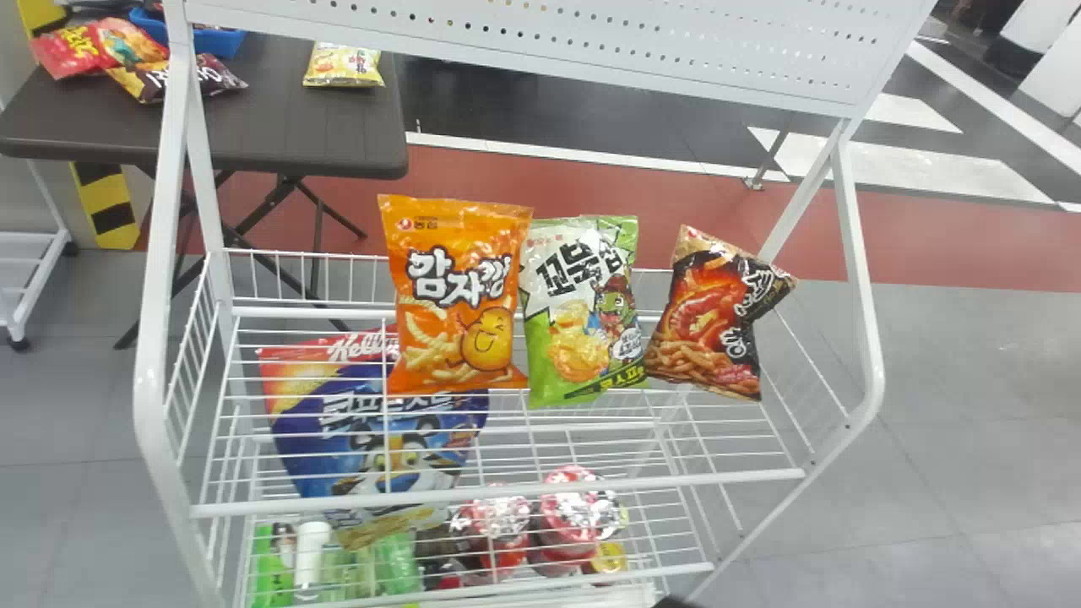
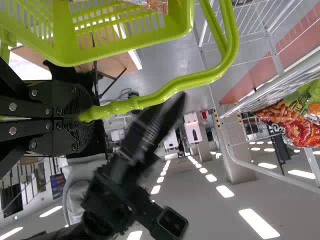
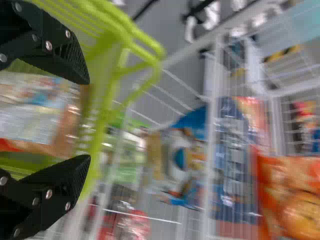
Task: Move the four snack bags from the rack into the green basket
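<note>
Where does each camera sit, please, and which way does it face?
Head view: on the head, facing forward and down at the rack; a dark sliver at the bottom may be an arm.
Left wrist view: on that wrist, facing past the left gripper, shut on the basket's handle; the right arm shows too.
Right wrist view: on that wrist, facing past the open right gripper to basket and rack.
Both wrist views share the basket; all three, the rack.
</note>
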